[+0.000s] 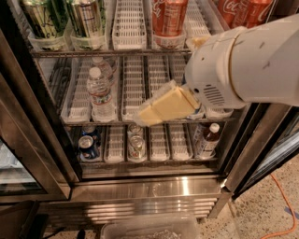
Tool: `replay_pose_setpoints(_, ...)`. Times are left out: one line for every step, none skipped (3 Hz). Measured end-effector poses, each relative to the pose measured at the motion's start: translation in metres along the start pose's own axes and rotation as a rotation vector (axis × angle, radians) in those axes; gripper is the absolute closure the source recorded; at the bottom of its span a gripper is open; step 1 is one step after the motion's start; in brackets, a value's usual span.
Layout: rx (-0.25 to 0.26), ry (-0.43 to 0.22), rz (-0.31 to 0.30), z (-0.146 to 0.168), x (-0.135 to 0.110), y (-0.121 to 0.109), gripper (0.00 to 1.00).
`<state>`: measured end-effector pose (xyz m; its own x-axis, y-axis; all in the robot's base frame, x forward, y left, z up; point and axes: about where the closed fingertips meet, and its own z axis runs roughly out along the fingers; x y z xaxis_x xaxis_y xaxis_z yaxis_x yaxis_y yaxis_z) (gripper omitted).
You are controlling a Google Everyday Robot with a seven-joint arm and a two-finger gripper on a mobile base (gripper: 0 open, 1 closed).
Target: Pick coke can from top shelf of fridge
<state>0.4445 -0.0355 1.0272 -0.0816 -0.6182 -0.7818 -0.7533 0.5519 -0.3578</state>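
Observation:
A red coke can (169,17) stands in a white lane tray on the top shelf (128,25) of the fridge (154,184). More red cans (239,11) stand at the shelf's right end. My gripper (148,115), yellowish, hangs in front of the middle shelf, below and slightly left of the coke can. The white arm (247,65) comes in from the right and hides the right part of the middle shelf. The gripper touches nothing that I can see.
Tall green-patterned cans (44,18) stand at the top left. A water bottle (100,93) is on the middle shelf. Blue-and-silver cans (88,144), a silver can (135,142) and a dark bottle (208,137) are on the bottom shelf. The dark door frame (32,116) borders the left.

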Motion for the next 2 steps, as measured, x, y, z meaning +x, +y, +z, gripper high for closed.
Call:
replay_pose_setpoints(0.123,-0.047,0.109,0.011,0.008,-0.040,0.00)
replay_pose_setpoints(0.245,-0.077,0.172,0.009,0.014,-0.076,0.00)
